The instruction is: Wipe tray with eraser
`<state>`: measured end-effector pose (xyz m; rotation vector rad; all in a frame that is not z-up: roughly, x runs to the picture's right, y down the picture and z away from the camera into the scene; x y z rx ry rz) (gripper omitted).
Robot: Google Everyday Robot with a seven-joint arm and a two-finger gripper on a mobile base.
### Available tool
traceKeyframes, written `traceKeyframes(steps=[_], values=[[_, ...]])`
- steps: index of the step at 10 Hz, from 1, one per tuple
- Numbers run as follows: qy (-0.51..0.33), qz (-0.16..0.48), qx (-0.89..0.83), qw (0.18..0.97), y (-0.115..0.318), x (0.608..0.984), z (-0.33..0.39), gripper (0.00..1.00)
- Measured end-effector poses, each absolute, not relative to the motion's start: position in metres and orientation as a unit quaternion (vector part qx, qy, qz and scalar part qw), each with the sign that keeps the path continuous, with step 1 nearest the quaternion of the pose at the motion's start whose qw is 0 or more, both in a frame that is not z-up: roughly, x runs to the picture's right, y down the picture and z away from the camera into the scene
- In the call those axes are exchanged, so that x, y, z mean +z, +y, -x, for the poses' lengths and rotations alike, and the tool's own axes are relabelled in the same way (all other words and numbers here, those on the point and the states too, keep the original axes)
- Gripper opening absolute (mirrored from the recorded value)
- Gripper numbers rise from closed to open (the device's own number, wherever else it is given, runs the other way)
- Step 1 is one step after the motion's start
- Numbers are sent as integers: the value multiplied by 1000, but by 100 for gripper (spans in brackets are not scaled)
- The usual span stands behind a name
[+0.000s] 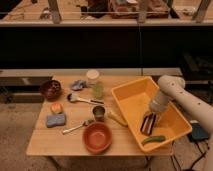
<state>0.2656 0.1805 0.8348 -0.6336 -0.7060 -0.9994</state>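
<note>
The yellow tray [131, 100] sits on the right side of the wooden table. The eraser [147, 125], a small dark-striped block, lies on the tray floor toward the front. My gripper [150, 118] reaches down into the tray from the right, shut on the eraser's top end and holding it against the floor. A green pickle-shaped thing [153, 140] lies in the tray's front corner, just in front of the eraser.
Left of the tray stand an orange bowl [97, 137], a metal cup [99, 112], a jar [94, 83], a dark bowl [50, 89] and a blue-grey sponge [56, 120]. A spoon [77, 126] and a brush [82, 99] lie there too.
</note>
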Motion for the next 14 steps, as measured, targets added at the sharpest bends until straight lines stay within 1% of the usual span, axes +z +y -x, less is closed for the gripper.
traceKeyframes(steps=[4, 6, 10, 14], values=[[-313, 294, -480, 765, 198, 813, -257, 44], [-310, 288, -484, 766, 195, 808, -256, 44], [-301, 259, -515, 759, 155, 793, -232, 44], [-301, 240, -526, 758, 113, 798, -224, 44]])
